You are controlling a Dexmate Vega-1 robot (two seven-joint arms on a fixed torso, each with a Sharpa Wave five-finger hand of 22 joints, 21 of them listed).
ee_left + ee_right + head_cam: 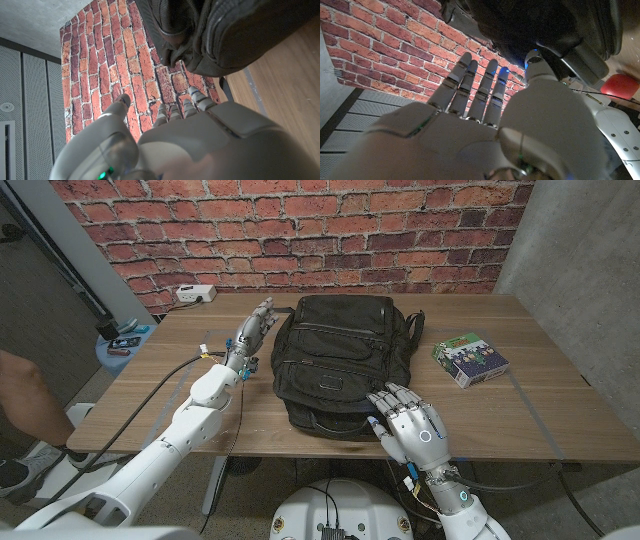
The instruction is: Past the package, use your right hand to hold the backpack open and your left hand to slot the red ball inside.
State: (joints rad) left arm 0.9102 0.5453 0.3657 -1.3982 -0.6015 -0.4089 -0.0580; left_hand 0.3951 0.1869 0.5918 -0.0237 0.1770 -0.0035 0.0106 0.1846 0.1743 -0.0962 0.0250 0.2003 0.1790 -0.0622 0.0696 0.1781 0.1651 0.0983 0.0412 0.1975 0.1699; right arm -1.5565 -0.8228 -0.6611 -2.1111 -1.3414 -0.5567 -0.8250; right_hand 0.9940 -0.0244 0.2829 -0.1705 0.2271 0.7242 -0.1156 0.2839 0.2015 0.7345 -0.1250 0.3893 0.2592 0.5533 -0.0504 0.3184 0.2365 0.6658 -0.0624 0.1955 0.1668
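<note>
Your backpack lies flat in the middle of the table, dark, soft and slumped, with its carry handle drooping toward the near edge. Your right hand sits at that near edge, fingers spread and reaching onto the bag's lower end by the handle; it grips nothing yet. In the right wrist view the same hand shows its fingers apart, pointing up at the bag's dark underside.

Your left hand lies stretched out along the bag's left side, toward the far edge, fingers extended and apart, nothing in them. The left wrist view agrees: the hand is empty, with the bag's folds just beyond its fingertips.

The red ball peeks out in the right wrist view, past your other arm; I can't tell exactly where on the table it rests. The package, a small printed box, sits toward the right edge, just a small gap from the bag.

The bag looks limp, so its mouth will likely collapse unless you pinch a firm edge by the zipper or handle and lift. The ball looks smooth and round: expect it to roll, so wrap your fingers around it rather than pinching.
</note>
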